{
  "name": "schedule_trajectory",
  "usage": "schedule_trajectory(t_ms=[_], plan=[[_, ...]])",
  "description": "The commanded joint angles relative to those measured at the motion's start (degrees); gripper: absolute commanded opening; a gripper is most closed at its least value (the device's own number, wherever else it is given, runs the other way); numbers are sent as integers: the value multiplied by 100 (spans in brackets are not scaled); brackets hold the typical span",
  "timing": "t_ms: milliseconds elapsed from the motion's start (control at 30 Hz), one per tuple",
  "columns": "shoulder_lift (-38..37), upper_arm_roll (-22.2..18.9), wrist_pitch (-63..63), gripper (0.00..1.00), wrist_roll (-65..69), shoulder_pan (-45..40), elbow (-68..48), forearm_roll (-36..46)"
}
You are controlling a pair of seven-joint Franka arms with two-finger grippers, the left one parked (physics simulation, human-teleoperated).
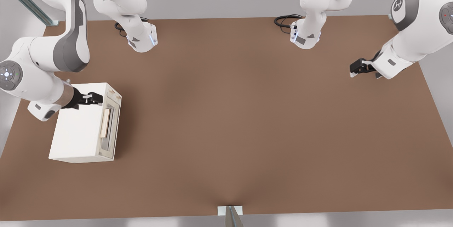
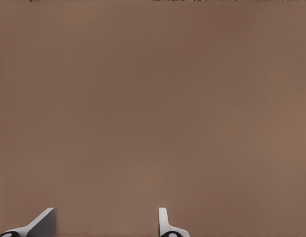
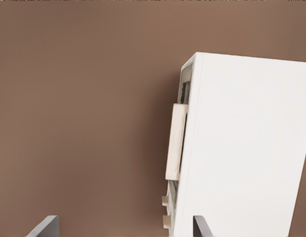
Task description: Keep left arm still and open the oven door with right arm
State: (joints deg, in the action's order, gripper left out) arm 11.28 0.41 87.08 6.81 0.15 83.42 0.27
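The boxy white oven [image 1: 79,128] stands on the brown table [image 1: 247,113] at the front view's left. Its door [image 1: 113,128] faces the front view's right, looks closed, and carries a pale beige bar handle [image 1: 104,123]. The working arm reaches in from the left, and its gripper [image 1: 96,98] hovers open over the oven's top, near the far corner on the door side. In the right wrist view the white top [image 3: 246,148], the handle [image 3: 176,140] and a strip of the door [image 3: 185,81] show, with the gripper [image 3: 123,227] spread wide and holding nothing.
The parked arm's black gripper [image 1: 360,67] hangs over the table's far right. Two arm bases [image 1: 143,39] [image 1: 305,35] with black cables [image 1: 285,20] stand along the back edge. A small bracket [image 1: 230,212] sits at the near edge.
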Motion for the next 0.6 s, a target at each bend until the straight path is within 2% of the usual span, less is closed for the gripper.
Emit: schedule_trajectory(t_ms=[0,67,133,167,200,367,433,467,567], plan=[[-38,-6,231,100,-409,-7,25,34],[-38,-23,117,100,-330,2,34,-80],[-21,38,-59,97,-330,275,201,-818],[-12,38,-120,48,-330,459,315,-1090],[137,38,-384,21,-321,722,333,-1459],[1078,38,-323,21,-531,1241,368,-3024],[1377,29,-130,21,-769,1277,377,-3367],[1359,29,160,21,-839,1268,684,-3745],[1377,29,512,21,-1577,1294,1123,-4053]])
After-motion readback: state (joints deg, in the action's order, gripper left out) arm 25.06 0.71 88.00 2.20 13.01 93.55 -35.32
